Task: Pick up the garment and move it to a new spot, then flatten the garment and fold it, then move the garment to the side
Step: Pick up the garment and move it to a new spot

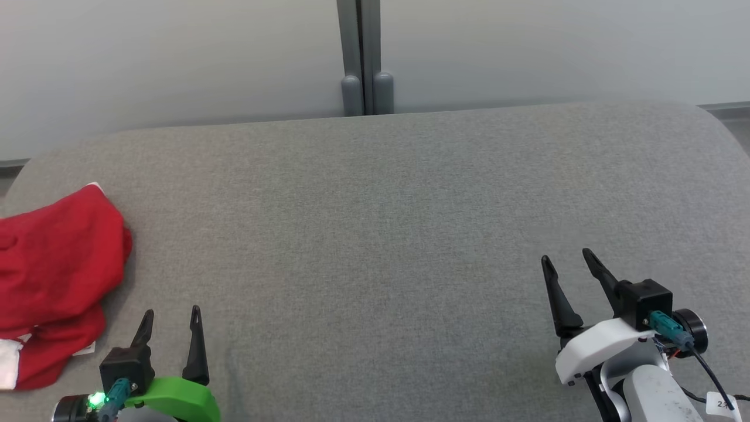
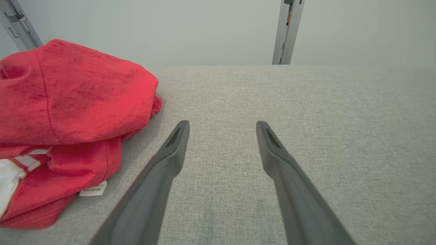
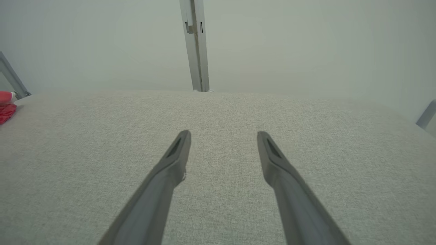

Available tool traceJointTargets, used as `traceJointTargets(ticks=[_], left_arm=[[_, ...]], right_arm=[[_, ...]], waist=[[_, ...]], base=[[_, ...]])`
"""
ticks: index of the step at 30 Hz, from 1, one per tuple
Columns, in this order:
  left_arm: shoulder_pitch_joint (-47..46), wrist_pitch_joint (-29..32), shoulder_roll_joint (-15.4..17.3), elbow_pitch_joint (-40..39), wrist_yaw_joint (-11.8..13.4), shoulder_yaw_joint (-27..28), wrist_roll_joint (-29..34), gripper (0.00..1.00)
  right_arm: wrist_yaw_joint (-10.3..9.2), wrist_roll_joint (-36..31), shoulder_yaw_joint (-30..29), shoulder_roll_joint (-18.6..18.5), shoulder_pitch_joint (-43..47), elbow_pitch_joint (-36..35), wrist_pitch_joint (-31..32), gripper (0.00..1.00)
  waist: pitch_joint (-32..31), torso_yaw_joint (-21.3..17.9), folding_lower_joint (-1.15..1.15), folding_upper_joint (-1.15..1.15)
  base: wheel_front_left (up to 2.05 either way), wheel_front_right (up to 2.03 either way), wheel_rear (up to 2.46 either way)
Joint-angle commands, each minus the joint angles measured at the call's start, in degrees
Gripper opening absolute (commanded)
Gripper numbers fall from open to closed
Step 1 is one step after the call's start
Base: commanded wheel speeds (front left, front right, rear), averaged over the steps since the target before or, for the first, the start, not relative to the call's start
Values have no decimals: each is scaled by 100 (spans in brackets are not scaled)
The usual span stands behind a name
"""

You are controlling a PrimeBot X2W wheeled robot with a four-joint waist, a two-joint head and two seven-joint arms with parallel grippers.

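I am holding my left gripper [image 1: 172,310] and right gripper [image 1: 565,255] wide apart, both empty. I am planning a low, deep left-arm pinch on the crumpled red terry garment [image 1: 58,258].

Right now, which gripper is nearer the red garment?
Left. The left gripper is just beside the red garment, not touching; the right gripper is far across the surface.

You get the garment [image 1: 58,264] cut off by the left edge in the head view and the left wrist view, so its full outline is hidden from you. Print on its tag [image 2: 93,190] is too small to read, as is the label [image 1: 719,404] near the right arm.
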Motion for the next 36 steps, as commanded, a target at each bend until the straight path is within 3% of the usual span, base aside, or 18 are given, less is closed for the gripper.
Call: traceJointTargets(ticks=[1,13,21,27,36], left_arm=[[-53,-48,-5,26,-17,53,123,100],[-20,-142,50,233,-27,427,502,100],[36,-139,26,325,1,770,458,100],[136,-139,-26,397,8,1009,414,100],[-116,-139,-108,510,-106,1196,273,100]], right_arm=[[1,-99,8,-30,-59,6,-54,100],[0,-345,262,-35,-128,85,-156,100],[-1,-238,446,-34,-205,193,-155,100],[-1,-238,515,-37,-264,230,-156,100],[-1,-397,560,-36,-371,239,-156,100]], waist=[[39,291,0,0],[184,1777,0,0],[236,2538,0,0],[279,2794,0,0],[510,2728,0,0]], base=[[0,0,0],[0,0,0],[0,0,0],[0,0,0],[0,0,0]])
